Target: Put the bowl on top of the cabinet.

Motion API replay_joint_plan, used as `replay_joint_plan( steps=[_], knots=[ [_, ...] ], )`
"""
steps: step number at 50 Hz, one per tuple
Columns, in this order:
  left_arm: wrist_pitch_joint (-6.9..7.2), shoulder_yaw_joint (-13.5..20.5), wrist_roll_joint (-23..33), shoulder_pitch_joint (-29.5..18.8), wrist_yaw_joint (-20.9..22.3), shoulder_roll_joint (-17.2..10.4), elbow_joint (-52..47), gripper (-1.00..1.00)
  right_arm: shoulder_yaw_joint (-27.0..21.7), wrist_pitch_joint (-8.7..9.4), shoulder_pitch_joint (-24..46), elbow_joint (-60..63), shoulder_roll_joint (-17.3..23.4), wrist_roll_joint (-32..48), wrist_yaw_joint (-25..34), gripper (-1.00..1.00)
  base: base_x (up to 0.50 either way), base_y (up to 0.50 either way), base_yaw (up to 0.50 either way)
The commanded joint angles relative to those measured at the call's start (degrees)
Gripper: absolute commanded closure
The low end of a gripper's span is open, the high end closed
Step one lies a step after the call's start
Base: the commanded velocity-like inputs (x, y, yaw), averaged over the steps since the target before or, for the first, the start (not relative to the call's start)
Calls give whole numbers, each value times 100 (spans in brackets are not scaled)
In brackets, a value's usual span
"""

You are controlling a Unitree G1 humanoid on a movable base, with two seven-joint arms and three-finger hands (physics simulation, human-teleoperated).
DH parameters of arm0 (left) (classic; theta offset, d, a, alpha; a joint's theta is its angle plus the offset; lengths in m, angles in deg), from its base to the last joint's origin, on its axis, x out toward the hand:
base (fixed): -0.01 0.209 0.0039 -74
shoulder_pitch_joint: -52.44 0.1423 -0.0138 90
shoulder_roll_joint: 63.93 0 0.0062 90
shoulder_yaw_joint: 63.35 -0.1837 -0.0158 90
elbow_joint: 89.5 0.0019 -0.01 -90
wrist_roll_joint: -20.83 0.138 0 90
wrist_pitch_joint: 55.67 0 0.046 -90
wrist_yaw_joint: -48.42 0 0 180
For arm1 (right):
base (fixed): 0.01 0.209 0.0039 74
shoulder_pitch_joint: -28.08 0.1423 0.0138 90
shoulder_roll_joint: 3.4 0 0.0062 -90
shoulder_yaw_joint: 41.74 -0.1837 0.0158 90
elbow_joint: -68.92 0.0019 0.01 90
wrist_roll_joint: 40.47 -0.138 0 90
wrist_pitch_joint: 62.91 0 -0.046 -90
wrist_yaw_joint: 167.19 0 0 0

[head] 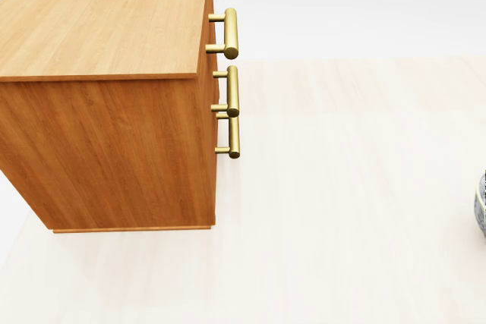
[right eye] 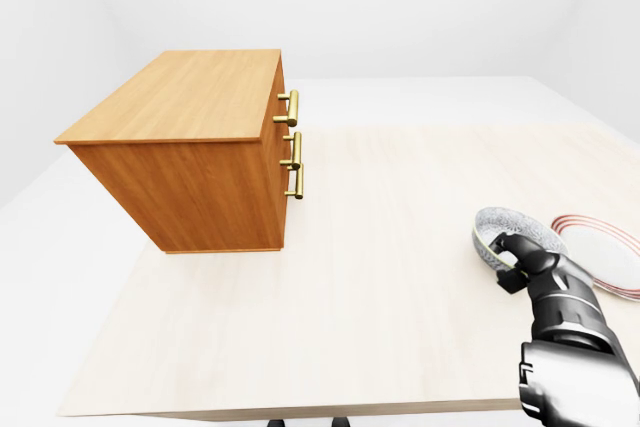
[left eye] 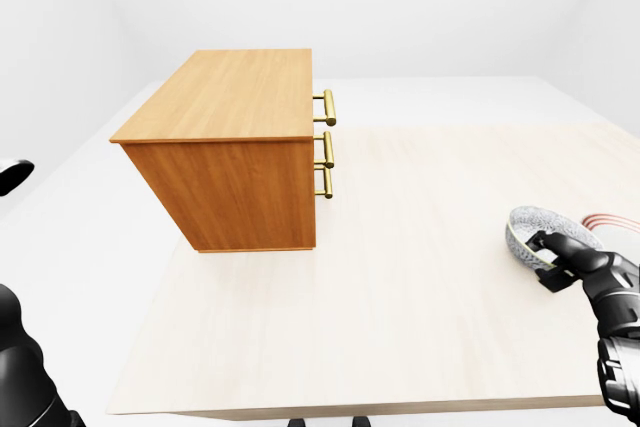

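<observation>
Bowl (right eye: 514, 230) on surface (right eye: 380, 277), view's right, well apart from cabinet (right eye: 190, 152). Right hand (right eye: 545, 269) fingers closed on near rim. Lift level, clear cabinet edge. Left hand (left eye: 14, 175) barely visible, fingers' state unclear.

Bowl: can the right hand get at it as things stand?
Probably yes. The right hand is already at the bowl, its fingers hooked over the near rim. Nothing lies between them; the plate sits beside it, out of the way.
</observation>
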State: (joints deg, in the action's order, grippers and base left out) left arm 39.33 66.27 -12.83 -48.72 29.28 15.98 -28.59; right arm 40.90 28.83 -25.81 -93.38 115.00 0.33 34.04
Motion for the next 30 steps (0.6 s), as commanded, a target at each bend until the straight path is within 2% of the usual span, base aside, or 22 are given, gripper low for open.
replay_joint_plan(
  steps=[1,9,13,15,17,20,23,24,28,29,30],
  knots=[
    [0,2,7,5,8,5,6,-100,97,-36,-195,-141,-158,-149,272,100,0,0,0],
    [0,-8,19,6,15,11,27,-100,69,-23,-33,-93,48,-95,191,100,0,0,0],
    [0,-13,21,1,12,10,21,-100,92,154,316,51,373,116,318,100,0,0,0],
    [0,-39,52,6,20,24,27,-100,30,326,895,181,636,212,497,100,0,0,0],
    [0,-25,43,-5,16,13,18,-100,61,326,1325,270,781,387,547,100,0,0,0],
    [0,-32,47,-12,15,13,23,-100,303,326,2954,418,1062,1001,705,100,0,0,0],
    [0,-16,36,-10,14,11,28,-100,525,326,4013,304,1092,1678,533,100,0,0,0],
    [0,-6,22,-10,8,11,19,-100,515,326,4659,199,941,1816,498,100,0,0,0],
    [0,-13,18,-9,1,6,-2,-100,688,326,5662,-10,491,2429,306,100,0,0,0],
    [0,-13,18,-8,1,5,-3,-100,645,326,5696,-44,473,2495,291,100,0,0,0],
    [0,-8,17,-11,2,4,6,-100,737,320,5898,-74,271,2667,328,100,0,0,0]
  ],
)
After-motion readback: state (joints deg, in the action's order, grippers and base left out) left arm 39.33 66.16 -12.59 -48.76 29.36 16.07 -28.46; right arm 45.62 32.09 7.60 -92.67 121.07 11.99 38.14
